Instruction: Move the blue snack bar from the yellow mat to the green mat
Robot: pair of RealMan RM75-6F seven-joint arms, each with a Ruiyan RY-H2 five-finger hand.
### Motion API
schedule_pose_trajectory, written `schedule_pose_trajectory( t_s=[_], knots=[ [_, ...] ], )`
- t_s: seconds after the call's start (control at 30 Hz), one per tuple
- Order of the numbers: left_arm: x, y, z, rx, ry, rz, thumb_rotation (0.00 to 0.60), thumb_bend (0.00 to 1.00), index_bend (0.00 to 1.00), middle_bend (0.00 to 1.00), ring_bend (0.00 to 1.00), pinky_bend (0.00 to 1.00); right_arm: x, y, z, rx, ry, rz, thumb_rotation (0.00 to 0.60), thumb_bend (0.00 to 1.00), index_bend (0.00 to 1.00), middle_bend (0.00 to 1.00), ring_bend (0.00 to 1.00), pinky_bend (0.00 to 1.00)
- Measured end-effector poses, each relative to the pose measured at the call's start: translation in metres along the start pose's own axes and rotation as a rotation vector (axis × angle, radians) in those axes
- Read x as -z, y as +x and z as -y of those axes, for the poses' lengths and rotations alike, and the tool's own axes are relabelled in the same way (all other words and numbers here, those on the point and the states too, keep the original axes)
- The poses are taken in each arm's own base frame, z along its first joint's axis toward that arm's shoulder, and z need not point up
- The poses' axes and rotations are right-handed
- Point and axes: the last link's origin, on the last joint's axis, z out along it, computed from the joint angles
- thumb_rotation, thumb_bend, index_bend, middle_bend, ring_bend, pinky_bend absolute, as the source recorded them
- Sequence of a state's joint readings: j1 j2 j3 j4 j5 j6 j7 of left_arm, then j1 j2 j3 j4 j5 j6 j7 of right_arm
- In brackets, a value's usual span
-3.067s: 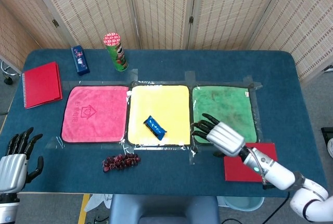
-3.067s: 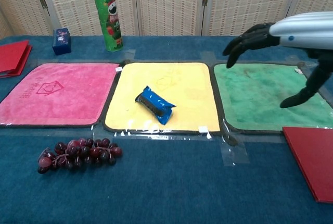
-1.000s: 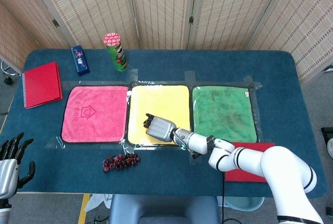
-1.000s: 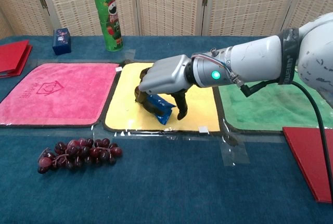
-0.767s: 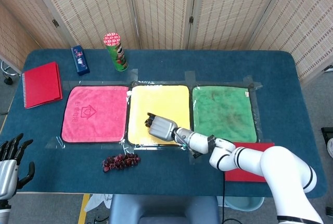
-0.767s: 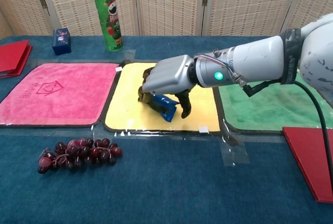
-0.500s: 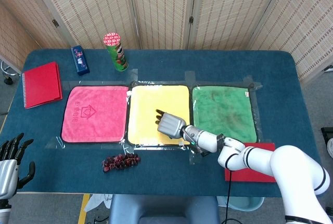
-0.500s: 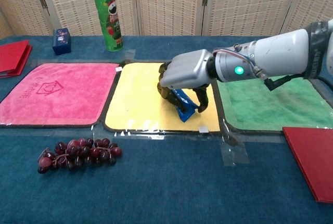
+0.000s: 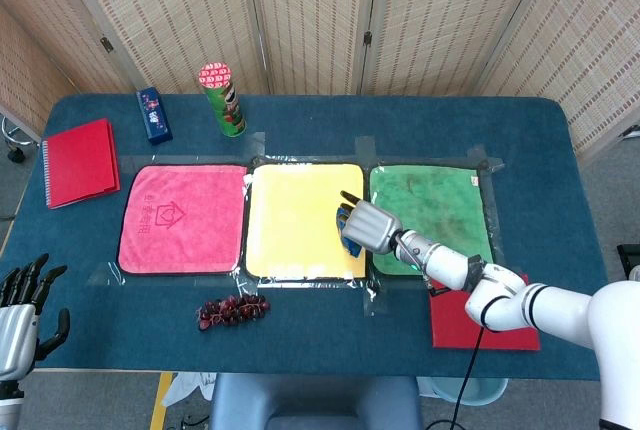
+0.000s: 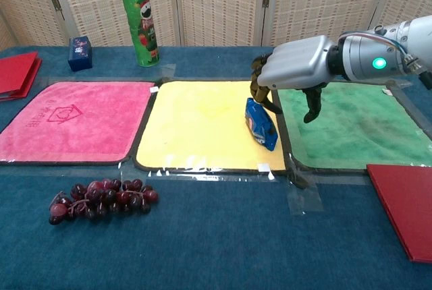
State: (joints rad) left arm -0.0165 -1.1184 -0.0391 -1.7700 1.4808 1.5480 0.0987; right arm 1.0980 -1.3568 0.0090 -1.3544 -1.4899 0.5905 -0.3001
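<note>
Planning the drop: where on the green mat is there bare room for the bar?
The green mat is bare across its middle and right side, up to the red book at its near right corner. Only its left edge is crowded, where the right hand is over the blue snack bar.

three mats side by side: pink mat (image 10: 71,120) left, yellow mat (image 10: 196,125) middle, green mat (image 10: 351,128) right. snack bar (image 10: 260,123) at yellow mat's right edge, under right hand (image 10: 290,67). grapes (image 10: 101,199) in front of the pink mat, can (image 10: 140,23) behind
</note>
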Motion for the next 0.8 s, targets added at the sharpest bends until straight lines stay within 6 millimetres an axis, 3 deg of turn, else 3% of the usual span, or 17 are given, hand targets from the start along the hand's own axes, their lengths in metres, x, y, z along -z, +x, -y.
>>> schedule_pose_trajectory(
  t_s=[0.17, 0.4, 0.6, 0.8],
  knots=[
    [0.001, 0.000, -0.002, 0.000, -0.002, 0.003, 0.600, 0.59, 0.19, 0.07, 0.08, 0.01, -0.008, 0.008, 0.018, -0.056, 0.037, -0.036, 0.600, 0.20, 0.42, 0.21, 0.15, 0.00],
    [0.005, 0.002, 0.001, 0.004, 0.008, 0.002, 0.600, 0.59, 0.19, 0.07, 0.08, 0.01, -0.035, 0.012, 0.051, -0.047, 0.118, -0.035, 0.600, 0.20, 0.41, 0.20, 0.14, 0.00],
    [0.006, 0.001, 0.004, 0.004, 0.018, 0.001, 0.600, 0.59, 0.19, 0.07, 0.08, 0.01, -0.050, 0.003, 0.055, 0.001, 0.117, 0.018, 0.600, 0.20, 0.41, 0.21, 0.13, 0.00],
    [0.006, 0.000, 0.009, 0.012, 0.026, 0.005, 0.600, 0.59, 0.19, 0.07, 0.08, 0.01, -0.044, -0.005, 0.044, 0.005, 0.088, 0.050, 0.600, 0.20, 0.41, 0.23, 0.12, 0.00]
  ],
)
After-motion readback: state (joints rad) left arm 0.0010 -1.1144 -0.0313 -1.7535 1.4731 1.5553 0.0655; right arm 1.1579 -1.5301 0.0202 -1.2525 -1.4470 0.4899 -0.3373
